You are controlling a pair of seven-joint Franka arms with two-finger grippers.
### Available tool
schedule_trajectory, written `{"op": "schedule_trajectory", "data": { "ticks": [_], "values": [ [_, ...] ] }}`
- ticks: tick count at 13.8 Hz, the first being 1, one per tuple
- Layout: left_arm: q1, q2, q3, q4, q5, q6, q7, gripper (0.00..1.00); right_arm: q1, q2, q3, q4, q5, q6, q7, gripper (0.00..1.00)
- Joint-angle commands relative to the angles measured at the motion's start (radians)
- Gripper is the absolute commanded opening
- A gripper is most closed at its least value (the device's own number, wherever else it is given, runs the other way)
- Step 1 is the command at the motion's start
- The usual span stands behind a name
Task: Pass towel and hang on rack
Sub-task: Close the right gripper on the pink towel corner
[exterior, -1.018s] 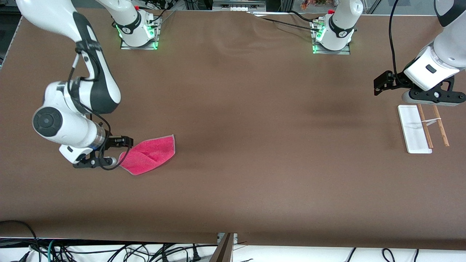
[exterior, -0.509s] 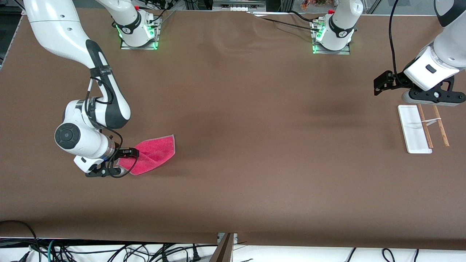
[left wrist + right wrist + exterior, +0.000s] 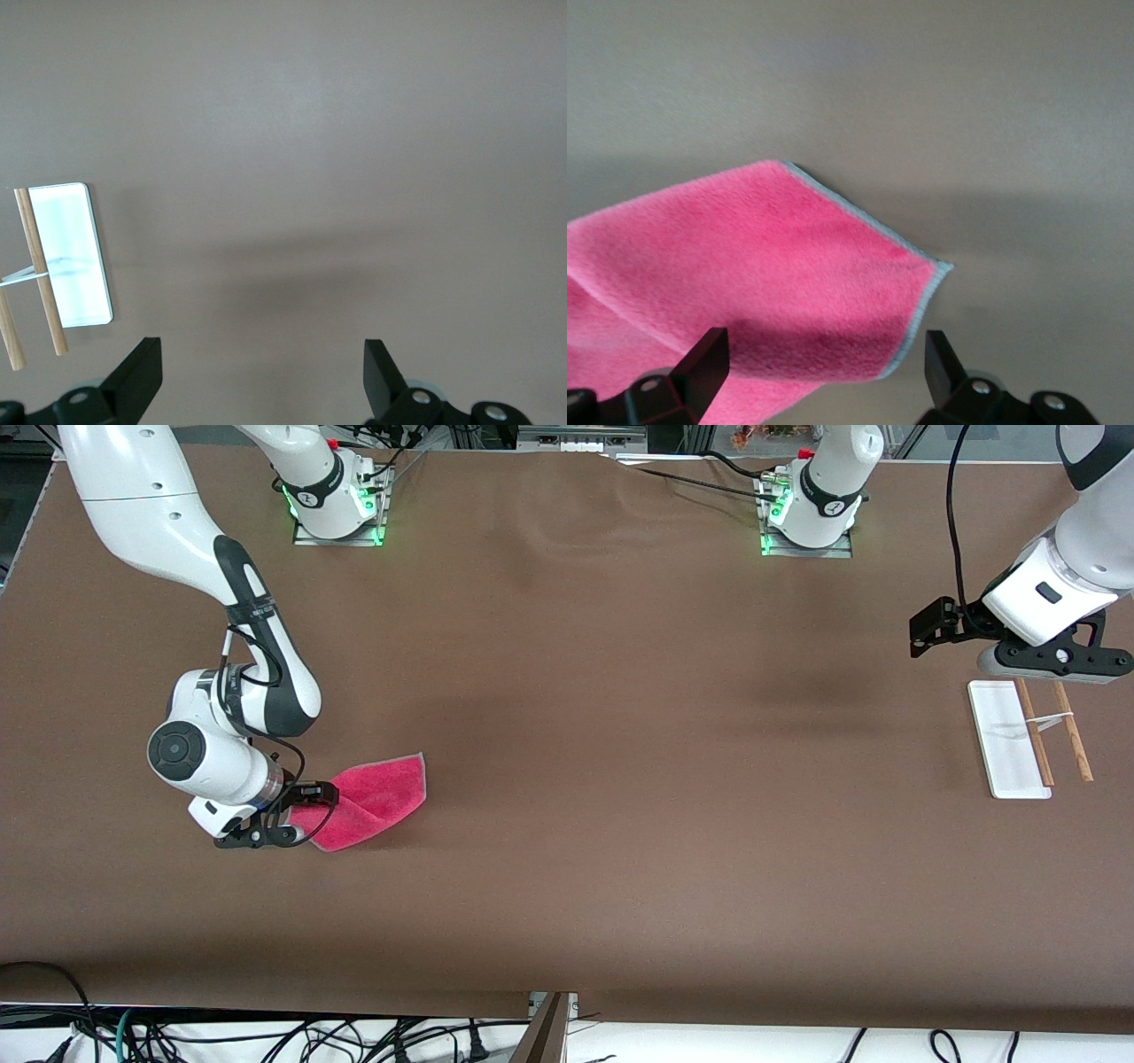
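Right gripper (image 3: 297, 825) low over the folded pink-red cloth towel (image 3: 376, 800) at the right arm's desk (image 3: 602, 779) end, fingers spread, grasping nothing. Left gripper (image 3: 1019, 646) waits released over the white-based, wooden-rod rack (image 3: 1010, 744).

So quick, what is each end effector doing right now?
Left end effector: open, holding nothing, over the table by the rack.
Right end effector: open, at the towel, not gripping it.

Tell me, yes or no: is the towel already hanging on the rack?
No, the towel lies on the table, apart from the rack.
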Motion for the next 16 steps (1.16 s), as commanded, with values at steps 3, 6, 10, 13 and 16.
{"op": "schedule_trajectory", "data": {
  "ticks": [3,6,10,13,16],
  "values": [
    [0.009,0.015,-0.002,0.032,-0.026,-0.025,0.026,1.0,-0.023,-0.012,0.011,-0.025,0.024,0.021,-0.045,0.85],
    [0.009,0.015,-0.002,0.032,-0.026,-0.026,0.026,1.0,-0.028,-0.004,0.011,-0.031,0.03,0.048,-0.054,0.82],
    [0.009,0.015,-0.002,0.032,-0.026,-0.026,0.026,1.0,-0.029,0.021,0.011,-0.031,0.033,0.094,-0.074,0.81],
    [0.009,0.015,-0.002,0.032,-0.026,-0.026,0.026,1.0,-0.031,0.024,0.011,-0.029,0.059,0.098,-0.086,0.58],
    [0.009,0.015,-0.002,0.032,-0.026,-0.026,0.026,1.0,-0.031,0.022,0.012,-0.028,0.06,0.094,-0.088,0.27]
  ]
}}
